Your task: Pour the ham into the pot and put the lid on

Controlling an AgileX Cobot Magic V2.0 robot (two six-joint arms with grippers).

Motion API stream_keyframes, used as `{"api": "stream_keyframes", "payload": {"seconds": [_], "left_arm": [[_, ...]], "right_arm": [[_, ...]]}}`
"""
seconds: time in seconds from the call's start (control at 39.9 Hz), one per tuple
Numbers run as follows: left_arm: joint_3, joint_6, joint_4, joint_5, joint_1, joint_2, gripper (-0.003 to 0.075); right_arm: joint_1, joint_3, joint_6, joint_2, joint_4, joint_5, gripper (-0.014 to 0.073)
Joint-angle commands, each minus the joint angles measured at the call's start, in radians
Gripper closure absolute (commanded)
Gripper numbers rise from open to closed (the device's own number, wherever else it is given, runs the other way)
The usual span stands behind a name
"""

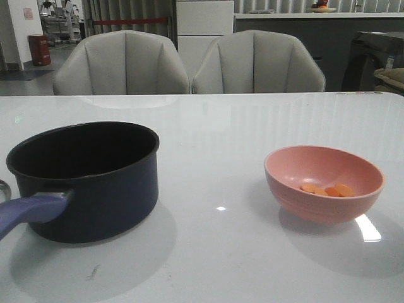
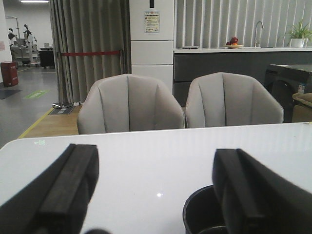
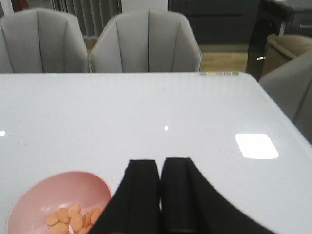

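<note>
The dark navy pot (image 1: 110, 189) stands on the left of the white table, its blue-purple handle (image 1: 31, 209) pointing to the front left. Its interior is black and looks empty. The ham (image 1: 328, 190), several small orange slices, lies in a salmon-pink bowl (image 1: 315, 211) on the right. Neither gripper shows in the front view. My left gripper (image 2: 156, 161) is open and empty, with the pot's rim (image 2: 197, 212) low beside one finger. My right gripper (image 3: 161, 163) is shut and empty, just beside the bowl (image 3: 53, 187) with the ham (image 3: 68, 219). The lid is out of view.
Two grey chairs (image 1: 123, 63) stand behind the table's far edge. A thin grey curved sliver (image 1: 3, 188) shows at the left frame edge behind the handle; I cannot tell what it is. A dark appliance (image 1: 372, 60) stands at the far right.
</note>
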Motion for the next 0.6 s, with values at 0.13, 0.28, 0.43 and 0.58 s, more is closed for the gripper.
{"api": "stream_keyframes", "payload": {"seconds": [0.13,0.28,0.43,0.58], "left_arm": [[-0.026,-0.001,-0.009,-0.078,-0.005,0.01,0.0199],[-0.026,-0.001,-0.009,-0.075,-0.005,0.01,0.0199],[-0.026,-0.001,-0.009,-0.075,-0.005,0.01,0.0199],[-0.026,-0.001,-0.009,-0.075,-0.005,0.01,0.0199]], "right_arm": [[-0.001,-0.05,0.001,0.127,0.0,-0.056,0.0437],[-0.001,-0.05,0.015,0.132,0.081,-0.028,0.0429],[-0.001,-0.089,0.015,0.204,0.121,0.053,0.0429],[-0.001,-0.14,0.015,0.322,0.122,0.142,0.0429]]}}
